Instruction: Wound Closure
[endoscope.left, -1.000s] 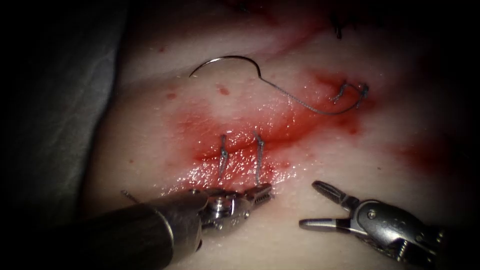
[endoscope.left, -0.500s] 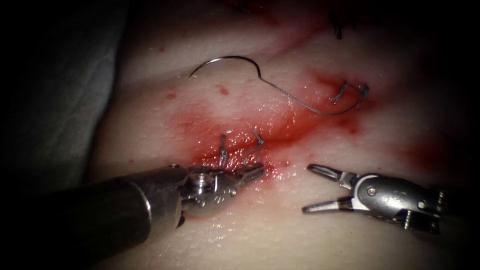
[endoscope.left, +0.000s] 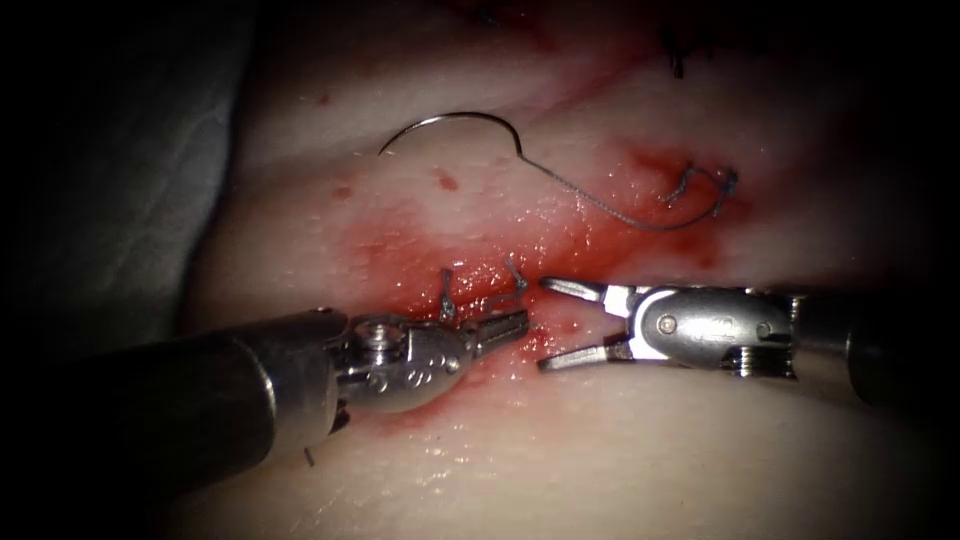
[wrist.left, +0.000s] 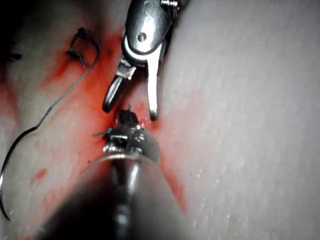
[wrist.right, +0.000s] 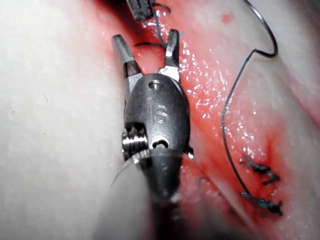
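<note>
We see the tissue (endoscope.left: 620, 450) first, pale and wet, with red fluid (endoscope.left: 590, 245) spread around the cut (endoscope.left: 500, 300) in its middle. The left tool (endoscope.left: 505, 328) comes in from the lower left on its dark shaft; its jaws are closed, and they lie at the lower ends of the two stitches (endoscope.left: 480, 290) that cross the cut. It seems to grip thread there, but we cannot tell this for sure. The right tool (endoscope.left: 545, 322) lies nearly flat from the right, with its jaws wide apart and nothing between them (one jaw points at the stitches, the other rests lower, on the near side). The tips of both tools are just beside each other, not touching.

The needle (endoscope.left: 450, 128) lies free on the tissue, well apart from both tools, above and to the left of the cut, and it is not in the tissue. Its thread (endoscope.left: 610, 212) runs from it to the right, down to a knot (endoscope.left: 700, 190) on the right side.
</note>
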